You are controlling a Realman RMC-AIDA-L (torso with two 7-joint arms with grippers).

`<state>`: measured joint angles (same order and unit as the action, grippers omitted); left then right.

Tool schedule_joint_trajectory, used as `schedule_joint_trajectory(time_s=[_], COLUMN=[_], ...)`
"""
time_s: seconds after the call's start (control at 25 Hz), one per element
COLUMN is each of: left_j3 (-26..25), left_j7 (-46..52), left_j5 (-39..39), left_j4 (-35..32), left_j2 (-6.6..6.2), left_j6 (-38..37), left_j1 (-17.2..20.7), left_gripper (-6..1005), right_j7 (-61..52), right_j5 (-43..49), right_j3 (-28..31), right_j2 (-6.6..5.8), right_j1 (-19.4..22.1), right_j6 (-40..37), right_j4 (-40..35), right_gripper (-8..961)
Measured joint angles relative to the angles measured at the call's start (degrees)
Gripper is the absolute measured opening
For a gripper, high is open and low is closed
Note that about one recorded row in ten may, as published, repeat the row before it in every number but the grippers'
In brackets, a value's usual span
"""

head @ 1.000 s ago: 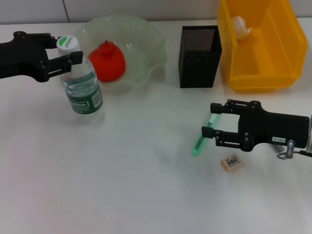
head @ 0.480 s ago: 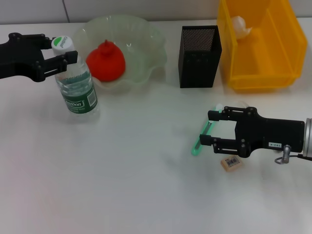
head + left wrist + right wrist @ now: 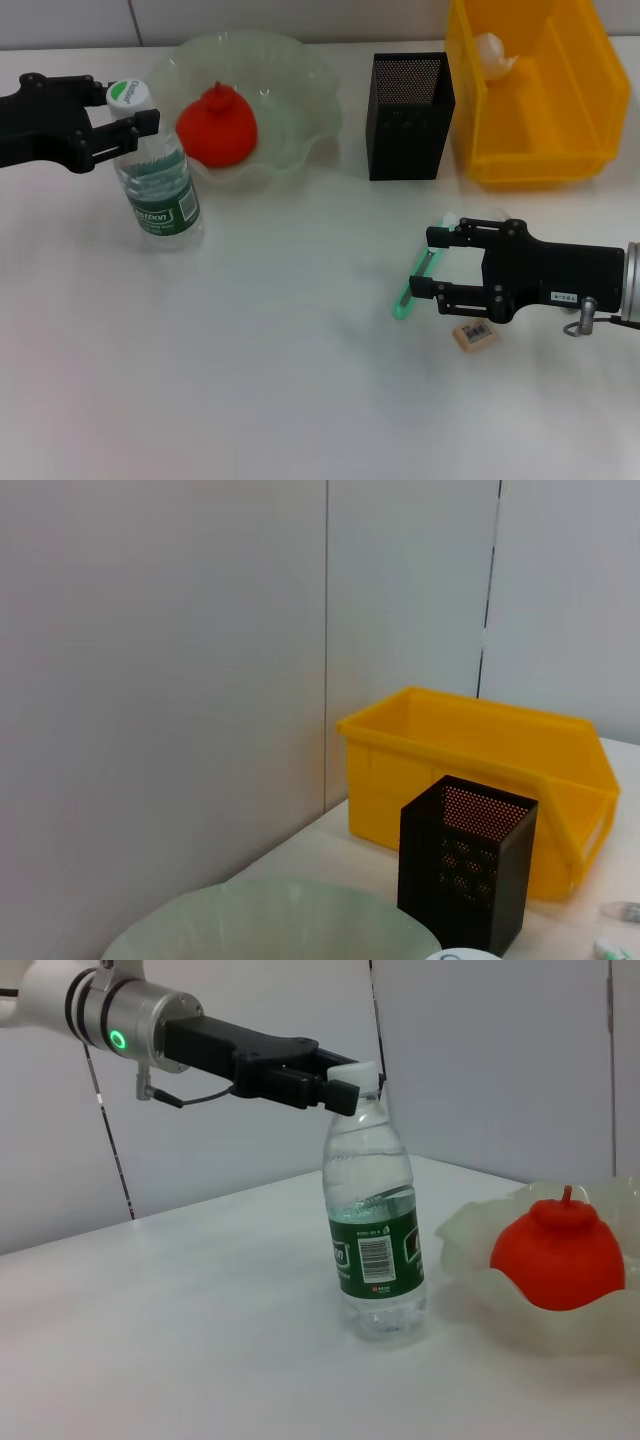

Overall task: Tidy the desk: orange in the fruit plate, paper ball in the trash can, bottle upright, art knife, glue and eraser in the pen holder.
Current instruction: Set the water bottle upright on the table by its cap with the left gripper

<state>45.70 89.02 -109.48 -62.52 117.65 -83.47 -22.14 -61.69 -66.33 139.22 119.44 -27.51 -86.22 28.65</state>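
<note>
The clear water bottle (image 3: 157,175) stands upright left of the pale green fruit plate (image 3: 290,60), which holds the orange (image 3: 218,125). My left gripper (image 3: 122,108) is shut on the bottle's neck just under the white cap; this also shows in the right wrist view (image 3: 345,1088). My right gripper (image 3: 431,263) is open, low over the table, its fingertips both above the green art knife (image 3: 406,293). The eraser (image 3: 474,333) lies just beside it. The paper ball (image 3: 492,48) lies in the yellow bin (image 3: 590,110). The glue is mostly hidden behind the right gripper.
The black mesh pen holder (image 3: 408,115) stands between the plate and the yellow bin, behind the right gripper. A wall runs close behind the table's far edge.
The left gripper drew the bottle slightly leftward. The right gripper moved a little nearer over the knife. Almost nothing moved in the last half second.
</note>
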Motion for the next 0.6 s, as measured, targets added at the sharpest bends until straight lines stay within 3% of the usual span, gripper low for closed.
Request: schedule_joint_trajectory(time_s=[0.6], left_j3=[0.00], left_j7=[-1.66], left_j5=[0.12], left_j4=[0.59], left_j2=[0.37], left_j6=[0.89], left_j1=[-0.07], left_gripper=[453], right_j7=[-0.08], right_j5=[-0.02], right_j3=[0.00], right_j2=[0.00], right_j1=[-0.09], right_j6=[0.00], right_j4=[0.00], right_gripper=[687])
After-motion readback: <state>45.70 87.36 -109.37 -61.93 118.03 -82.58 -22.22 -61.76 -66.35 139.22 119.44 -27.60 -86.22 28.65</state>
